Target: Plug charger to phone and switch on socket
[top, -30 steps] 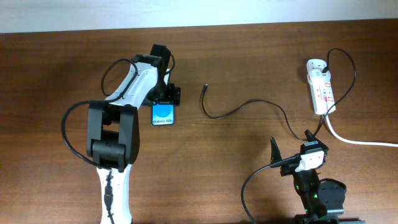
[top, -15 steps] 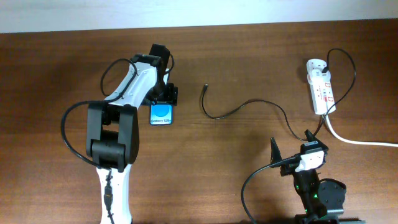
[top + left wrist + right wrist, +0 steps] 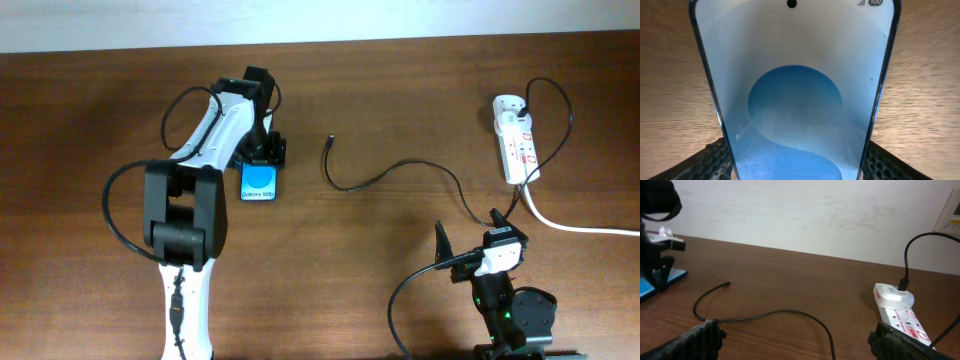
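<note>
Item one, the phone (image 3: 259,182): screen-up, left of centre on the table (image 3: 400,80), though we cannot tell whether it rests or is slightly lifted. Its lit blue display fills the left wrist view. The left end effector (image 3: 266,152) pinches it by the side edges near its middle. Item two, the charger (image 3: 400,170): one end is seated in the socket (image 3: 515,138) at far right, and its small plug (image 3: 330,142) lies loose, right of the phone and apart from it. Item three, the right end effector (image 3: 800,342): spread, holding nothing, near right. We judge the task barely begun: the plug is unmated and the switch position is unreadable.
</note>
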`<state>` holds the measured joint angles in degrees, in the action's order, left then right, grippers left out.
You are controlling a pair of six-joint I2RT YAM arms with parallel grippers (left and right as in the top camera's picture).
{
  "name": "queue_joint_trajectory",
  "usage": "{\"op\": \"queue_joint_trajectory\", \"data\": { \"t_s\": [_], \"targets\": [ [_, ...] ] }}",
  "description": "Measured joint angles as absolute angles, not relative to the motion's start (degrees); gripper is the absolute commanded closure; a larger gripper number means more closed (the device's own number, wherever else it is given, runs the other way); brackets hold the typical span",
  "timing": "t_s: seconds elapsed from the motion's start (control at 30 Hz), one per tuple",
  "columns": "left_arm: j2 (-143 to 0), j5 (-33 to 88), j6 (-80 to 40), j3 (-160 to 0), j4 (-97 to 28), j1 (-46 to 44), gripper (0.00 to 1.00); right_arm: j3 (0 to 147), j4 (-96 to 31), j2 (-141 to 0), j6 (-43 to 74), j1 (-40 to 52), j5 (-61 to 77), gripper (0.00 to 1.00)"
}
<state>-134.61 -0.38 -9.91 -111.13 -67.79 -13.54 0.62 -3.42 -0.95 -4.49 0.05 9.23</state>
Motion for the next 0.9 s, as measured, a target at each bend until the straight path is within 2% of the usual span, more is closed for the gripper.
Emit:
{"op": "queue_joint_trajectory", "data": {
  "t_s": [0.27,0.4,0.57,0.73,0.83,0.87,0.9],
  "targets": [
    [-134.6,-0.2,-9.9,-123.8,-76.7,-13.5,0.37,0.6,-3.4,-1.0,-4.5,0.1,9.2,0.02],
    [-134.6,2.1,-9.9,-129.9,-81.3,-13.5,0.43,0.6,-3.4,-1.0,-4.5,0.1,9.2,0.02],
    [-134.6,7.3,-10.4,-137.7,-83.6,-13.5,0.56,0.6,-3.4,-1.0,-4.5,0.1,9.2,0.02],
    [-134.6,12.4,-11.6,-142.8,-84.6,-13.3,0.63,0.6,-3.4,-1.0,-4.5,0.1,9.2,0.02],
    [-134.6,13.8,-13.9,-144.3,-84.6,-13.1,0.71,0.6,-3.2,-1.0,-4.5,0.1,9.1,0.02],
    [-134.6,14.1,-15.0,-144.4,-84.5,-13.0,0.78,0.6,-3.2,-1.0,-4.5,0.1,9.3,0.02],
    [-134.6,14.3,-16.1,-144.4,-84.3,-13.0,0.95,0.6,-3.1,-1.0,-4.5,0.1,9.6,0.02]
  ]
}}
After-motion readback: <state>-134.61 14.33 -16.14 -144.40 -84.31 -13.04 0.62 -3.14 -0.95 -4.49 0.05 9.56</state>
